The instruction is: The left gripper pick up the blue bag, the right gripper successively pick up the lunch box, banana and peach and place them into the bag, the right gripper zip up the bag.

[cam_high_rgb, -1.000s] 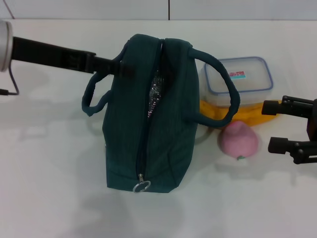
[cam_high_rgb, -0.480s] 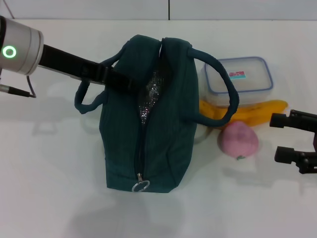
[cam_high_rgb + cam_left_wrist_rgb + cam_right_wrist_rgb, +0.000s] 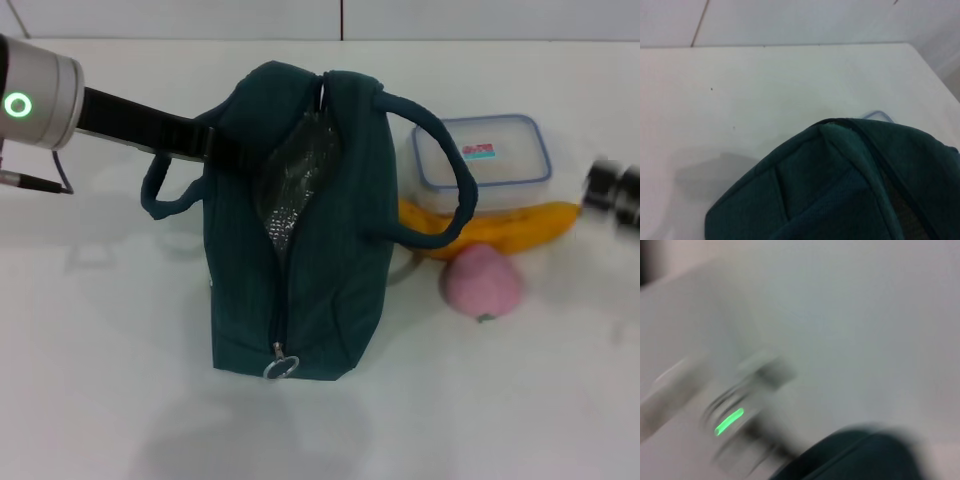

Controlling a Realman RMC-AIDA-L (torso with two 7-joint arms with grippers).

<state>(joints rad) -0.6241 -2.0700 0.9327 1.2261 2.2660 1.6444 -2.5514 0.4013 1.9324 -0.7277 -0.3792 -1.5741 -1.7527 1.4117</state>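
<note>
Pulled wider open since a moment ago: blue bag (image 3: 300,230) mid-table, left gripper (image 3: 222,150) clamped on its far-left rim. Right gripper (image 3: 612,193) shifted farther away at right edge, blurred, grip unclear. Lunch box (image 3: 482,163), banana (image 3: 500,230), peach (image 3: 482,282) right of bag.

Left arm (image 3: 40,100): chunky silver-grey cylindrical wrist section with a glowing green ring light (image 3: 17,105) on its side. Thin black cable (image 3: 35,182) looping off underneath it. Past the silver part, a long flat matte-black bar leading out to the left gripper (image 3: 225,152), also black, boxy, no visible labels. Fingers not visible. Right gripper (image 3: 612,193) barely showing at the frame edge, just a blurred dark grey and black lump. Right wrist view a smear, showing only a silvery cylinder with a green lit strip (image 3: 729,421) and part of the bag.
</note>
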